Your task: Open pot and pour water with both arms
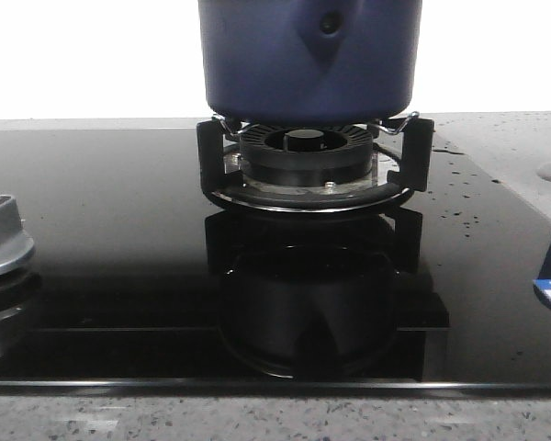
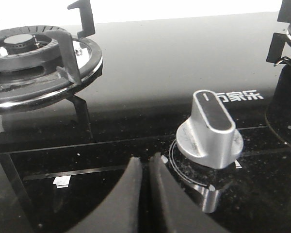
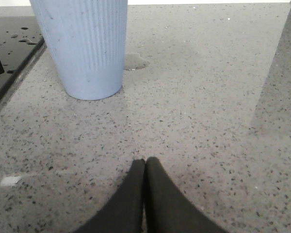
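Ringed burner [image 1: 305,158] carries the pot [image 1: 309,57], contents unseen.

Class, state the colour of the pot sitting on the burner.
Dark navy blue; the pot shows best in the front view.

Backlit, background blown white; glossy cooktop [image 1: 101,239] mirrors burner [image 1: 305,156]; end effector [image 3: 144,194] softly blurred.
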`<state>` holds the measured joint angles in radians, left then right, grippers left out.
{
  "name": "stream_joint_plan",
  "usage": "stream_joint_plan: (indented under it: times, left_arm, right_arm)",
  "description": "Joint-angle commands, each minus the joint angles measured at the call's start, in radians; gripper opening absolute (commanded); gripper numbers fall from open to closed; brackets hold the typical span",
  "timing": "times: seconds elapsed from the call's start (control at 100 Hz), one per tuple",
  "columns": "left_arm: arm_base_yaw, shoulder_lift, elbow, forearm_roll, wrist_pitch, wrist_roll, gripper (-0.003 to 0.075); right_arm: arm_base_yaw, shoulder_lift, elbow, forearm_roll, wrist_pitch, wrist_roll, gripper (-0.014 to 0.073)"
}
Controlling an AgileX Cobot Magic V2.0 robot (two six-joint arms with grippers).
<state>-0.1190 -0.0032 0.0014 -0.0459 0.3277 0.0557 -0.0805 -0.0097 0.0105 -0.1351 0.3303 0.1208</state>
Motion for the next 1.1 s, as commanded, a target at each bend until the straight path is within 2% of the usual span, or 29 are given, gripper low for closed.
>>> stream_joint_plan:
  times: [0.0, 0.98, 1.09]
  left_arm:
    - [0.003, -0.030, 0.044, -0.011, -0.046, -0.009, -0.0020]
    - [0.003, -0.030, 0.044, -0.011, -0.046, -0.009, -0.0020]
    - [0.003, -0.030, 0.044, 0.016, -0.048, -0.009, -0.0020]
  right_arm:
    - [-0.010, -0.019, 0.029, 0.001, -0.024, -0.007, -0.0071]
    - [-0.010, -0.019, 0.029, 0.001, -0.024, -0.007, -0.0071]
    - [-0.010, -0.019, 0.029, -0.003, -0.058, -0.007, -0.0071]
